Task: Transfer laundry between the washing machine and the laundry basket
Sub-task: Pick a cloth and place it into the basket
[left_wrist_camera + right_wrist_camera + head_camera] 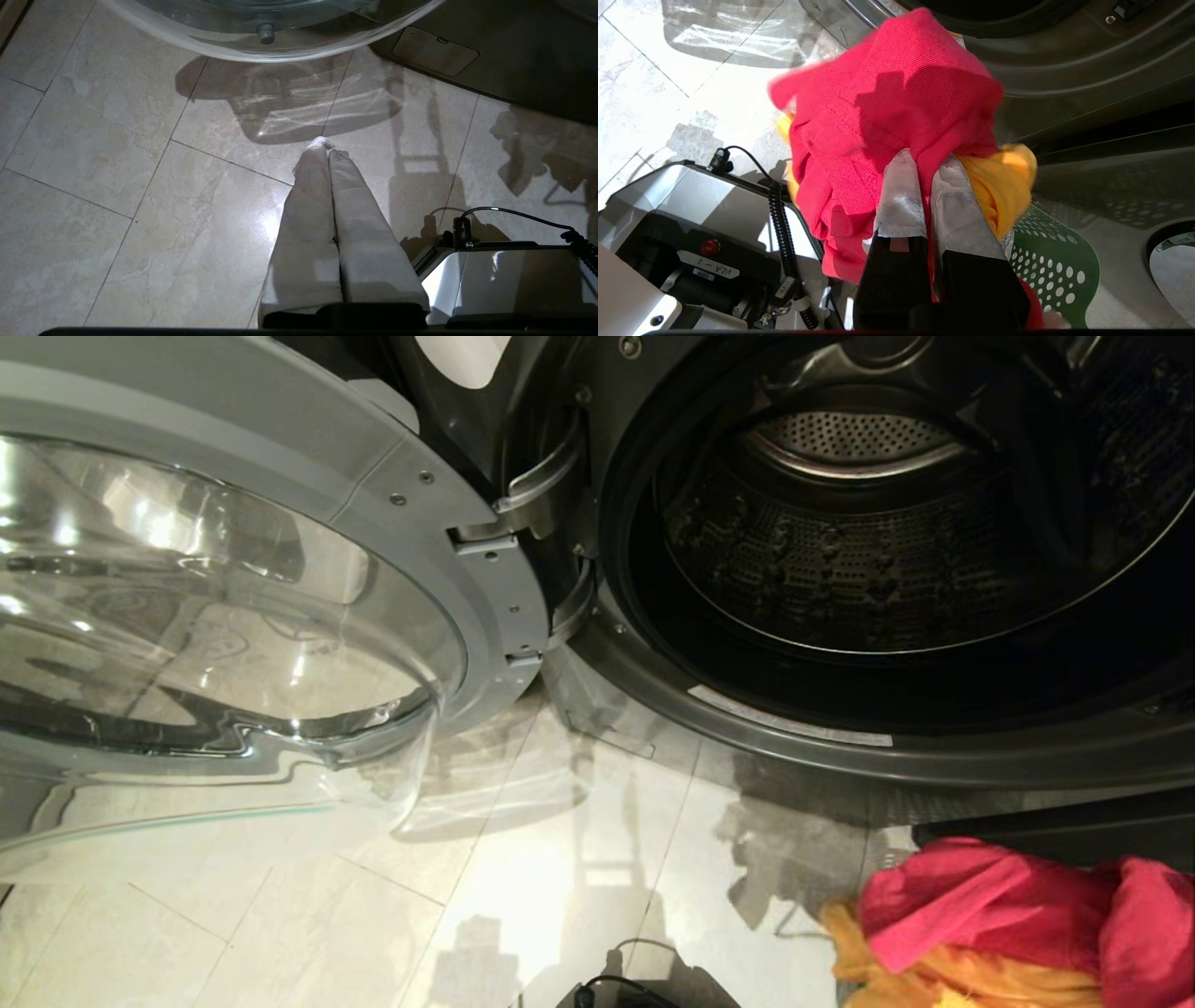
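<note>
The washing machine (653, 700) stands with its round glass door (215, 616) swung open to the left; the dark drum (840, 569) shows no cloth. My right gripper (927, 161) is shut on the laundry (887, 88), a bright red bundle with mustard-yellow cloth (1001, 186) bunched beside the fingers. In the head view the same laundry (1018, 915) hangs at the lower right, below the drum's rim (840, 737). The green laundry basket (1057, 266) with round holes lies under the bundle. My left gripper (324, 144) is shut and empty, parked over the floor.
Pale floor tiles (373, 915) stretch in front of the machine. The robot's base (691, 233) with a coiled black cable (782, 233) sits next to the basket. The open door's glass bowl (266, 28) hangs low over the floor near my left gripper.
</note>
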Robot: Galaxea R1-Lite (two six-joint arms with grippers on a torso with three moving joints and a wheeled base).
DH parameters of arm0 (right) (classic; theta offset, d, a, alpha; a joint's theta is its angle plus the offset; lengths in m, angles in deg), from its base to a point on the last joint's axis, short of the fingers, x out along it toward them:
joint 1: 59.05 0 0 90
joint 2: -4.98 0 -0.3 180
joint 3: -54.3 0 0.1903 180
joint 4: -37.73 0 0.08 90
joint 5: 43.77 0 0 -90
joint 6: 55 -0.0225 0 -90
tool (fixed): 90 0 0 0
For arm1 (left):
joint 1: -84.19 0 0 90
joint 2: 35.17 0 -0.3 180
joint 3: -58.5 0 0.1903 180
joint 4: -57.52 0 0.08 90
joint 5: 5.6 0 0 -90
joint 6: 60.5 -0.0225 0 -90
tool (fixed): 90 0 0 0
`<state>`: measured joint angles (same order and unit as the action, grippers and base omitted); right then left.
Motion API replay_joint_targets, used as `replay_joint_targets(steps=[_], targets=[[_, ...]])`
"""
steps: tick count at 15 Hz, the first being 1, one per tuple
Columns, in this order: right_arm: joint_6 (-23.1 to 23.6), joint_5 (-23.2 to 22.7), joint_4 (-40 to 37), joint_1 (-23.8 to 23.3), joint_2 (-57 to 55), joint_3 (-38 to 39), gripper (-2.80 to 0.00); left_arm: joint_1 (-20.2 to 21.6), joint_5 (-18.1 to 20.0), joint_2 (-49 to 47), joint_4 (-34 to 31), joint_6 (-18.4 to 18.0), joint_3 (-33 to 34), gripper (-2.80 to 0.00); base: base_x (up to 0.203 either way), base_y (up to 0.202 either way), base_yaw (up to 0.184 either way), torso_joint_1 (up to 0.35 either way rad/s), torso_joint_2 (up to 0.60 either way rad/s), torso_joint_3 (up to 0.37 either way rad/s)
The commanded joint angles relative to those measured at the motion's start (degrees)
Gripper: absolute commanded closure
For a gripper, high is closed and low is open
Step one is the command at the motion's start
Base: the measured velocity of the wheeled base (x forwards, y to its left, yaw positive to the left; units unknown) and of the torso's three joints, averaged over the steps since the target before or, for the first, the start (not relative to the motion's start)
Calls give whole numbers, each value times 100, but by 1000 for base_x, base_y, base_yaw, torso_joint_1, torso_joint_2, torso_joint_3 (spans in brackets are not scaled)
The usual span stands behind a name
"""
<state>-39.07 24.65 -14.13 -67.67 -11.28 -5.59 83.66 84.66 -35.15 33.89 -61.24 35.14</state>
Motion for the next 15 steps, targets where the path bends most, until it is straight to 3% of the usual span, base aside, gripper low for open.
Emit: replay_joint_targets(steps=[1,7,15], targets=[[15,-13,-16,1,-9,-22,0,0,0,-2,0,3,0,0,0,0,0,0,0,0],[24,-13,54,1,-9,-39,0,0,0,-11,0,-5,0,0,-1,0,-16,1,0,0],[15,20,54,1,-9,-18,0,0,18,-2,0,-101,0,0,1,8,-175,2,4,3]])
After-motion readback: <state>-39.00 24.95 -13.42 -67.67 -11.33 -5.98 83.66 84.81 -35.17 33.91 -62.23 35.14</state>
